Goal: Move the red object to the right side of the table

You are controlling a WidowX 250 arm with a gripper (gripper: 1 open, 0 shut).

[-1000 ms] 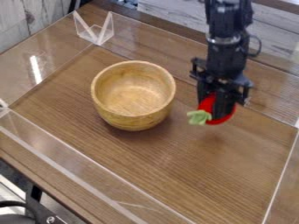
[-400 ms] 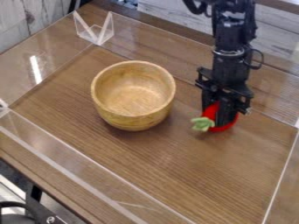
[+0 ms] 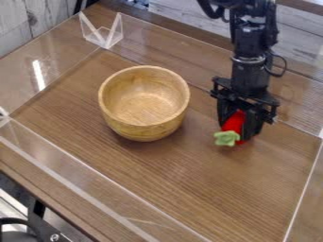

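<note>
At the right of the table (image 3: 151,189), red object (image 3: 232,127) held between the gripper's (image 3: 241,124) closed jaws: release crookedly and you could nudge it rolling toward the bowl (image 3: 144,101).

Black arm (image 3: 251,38) upright, wrist pointing steeply down, jaws closed on the object low near tabletop

Single view only, no second camera to compare. Fixed camera set high off near-left corner of worktop (image 3: 151,189), angled down and across toward far right. Medium range: most of wood-grain surface and clear acrylic walls (image 3: 38,142) in frame; near edge cropped. Arm (image 3: 252,38) enters from top right, upper part cut off.
</note>
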